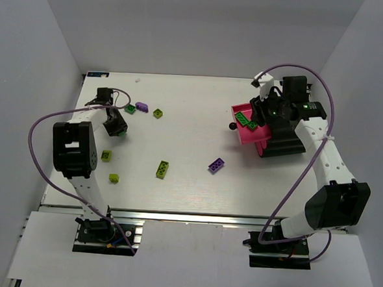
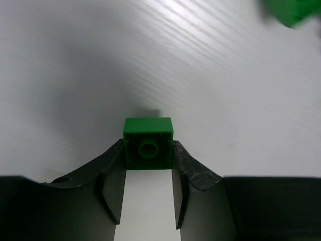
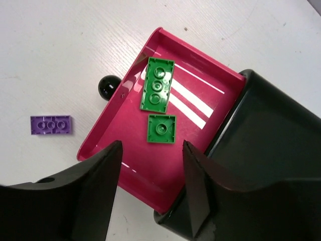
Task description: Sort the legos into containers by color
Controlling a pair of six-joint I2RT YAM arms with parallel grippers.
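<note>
A dark green square lego (image 2: 148,143) sits between the fingertips of my left gripper (image 2: 148,149), whose jaws press on its two sides just above the white table. In the top view this gripper (image 1: 118,126) is at the far left. My right gripper (image 3: 151,148) hangs open and empty over a magenta-pink container (image 3: 108,125), a drawer pulled out of the black cabinet (image 3: 271,150). Two dark green legos lie in it, one oblong (image 3: 157,84) and one square (image 3: 161,129). In the top view the right gripper (image 1: 264,111) is above the drawer (image 1: 237,112).
Loose on the table are a dark green lego (image 1: 130,108), a purple one (image 1: 142,106), a small lime one (image 1: 157,113), two lime ones (image 1: 105,155) (image 1: 114,178), a lime oblong (image 1: 162,170) and a purple oblong (image 1: 216,164). The drawer's black knob (image 3: 109,87) points left.
</note>
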